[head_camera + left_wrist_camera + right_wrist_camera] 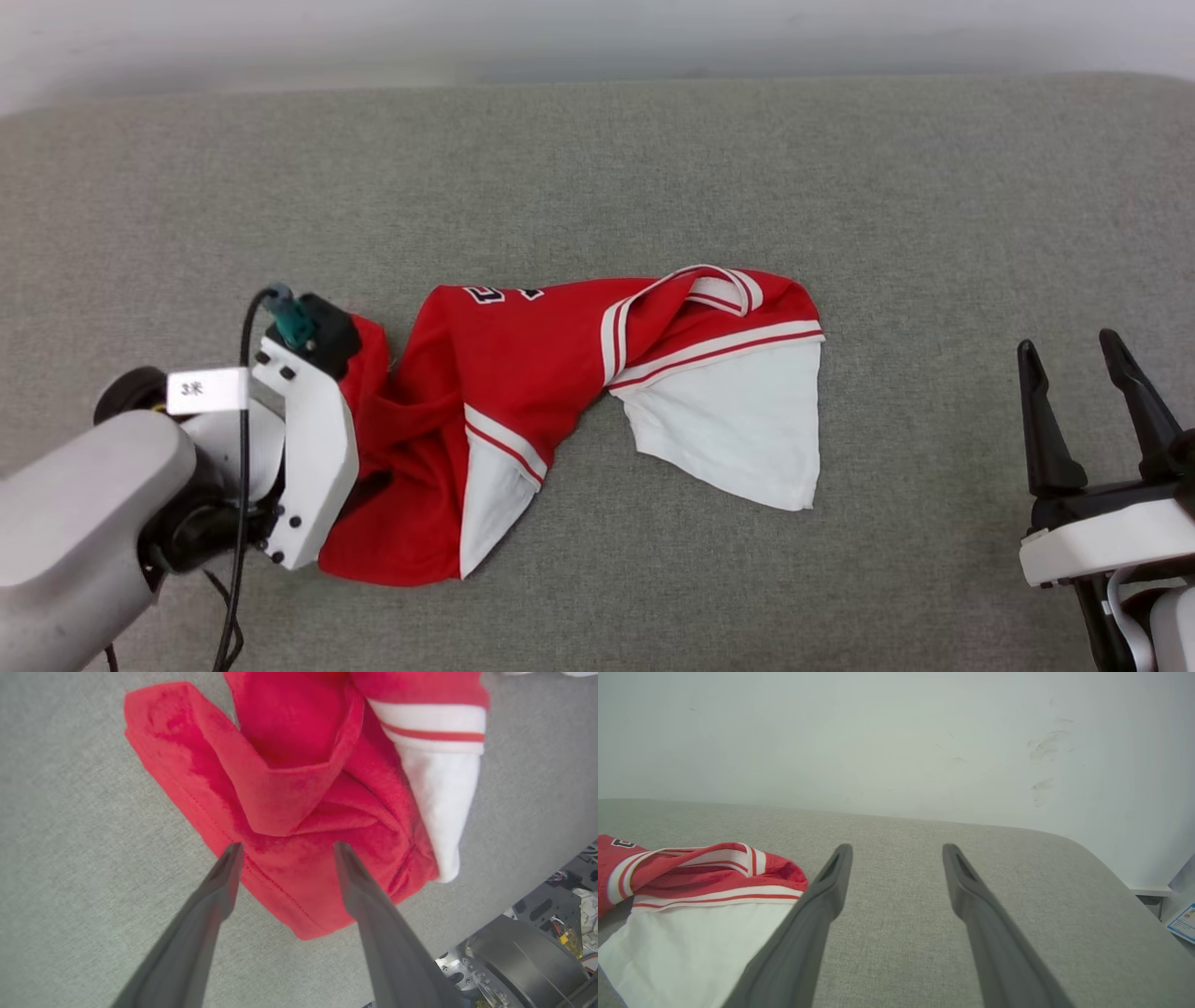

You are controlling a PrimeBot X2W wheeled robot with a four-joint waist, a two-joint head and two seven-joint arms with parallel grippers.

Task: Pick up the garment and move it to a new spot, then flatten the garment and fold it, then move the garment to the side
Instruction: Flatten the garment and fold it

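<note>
Red jersey garment with white sleeves lies crumpled mid-left on the grey fabric worktop; my left gripper hangs over its hem, jaws spread, right gripper likewise spread and well apart, so I'd pinch the bunched hem fold deeply

The garment, a red jersey with white sleeves, lies crumpled and twisted on grey cloth.
</note>
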